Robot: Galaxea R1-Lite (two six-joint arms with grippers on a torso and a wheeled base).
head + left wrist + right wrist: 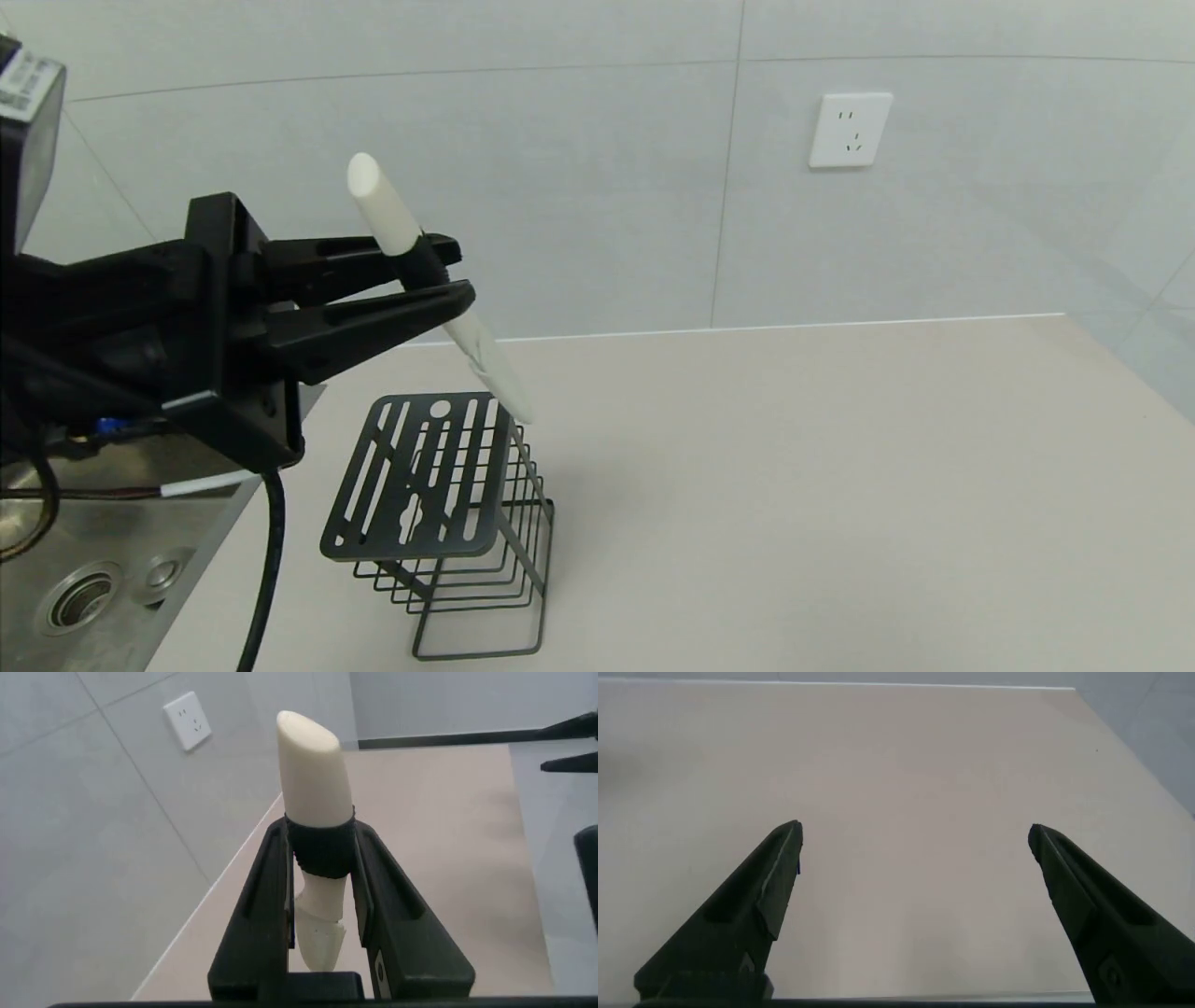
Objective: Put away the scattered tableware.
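Head view: the left end effector (462, 273) reaches in from the left, above a pale bench (794, 485). Its two black fingers are closed tight on a white utensil (383, 210), gripping it at a black band partway along its length. The utensil may be a knife, though its shape is hard to make out. It is tilted, with its rounded end up and to the left. Its lower tip is at the far right corner of a black wire rack (420, 476); I cannot tell whether the two touch. The rack has a slotted top plate and stands on the bench, just right of a steel sink (84, 579) at the near left. A white wall socket (850, 129) sits on the grey tiled wall beyond.

Left wrist view: the fingers clamp the utensil's black band from both sides, and its rounded white end sticks out past the fingertips.

Right wrist view: the right end effector (913, 835) hangs over bare bench, its fingers spread wide apart and holding nothing.
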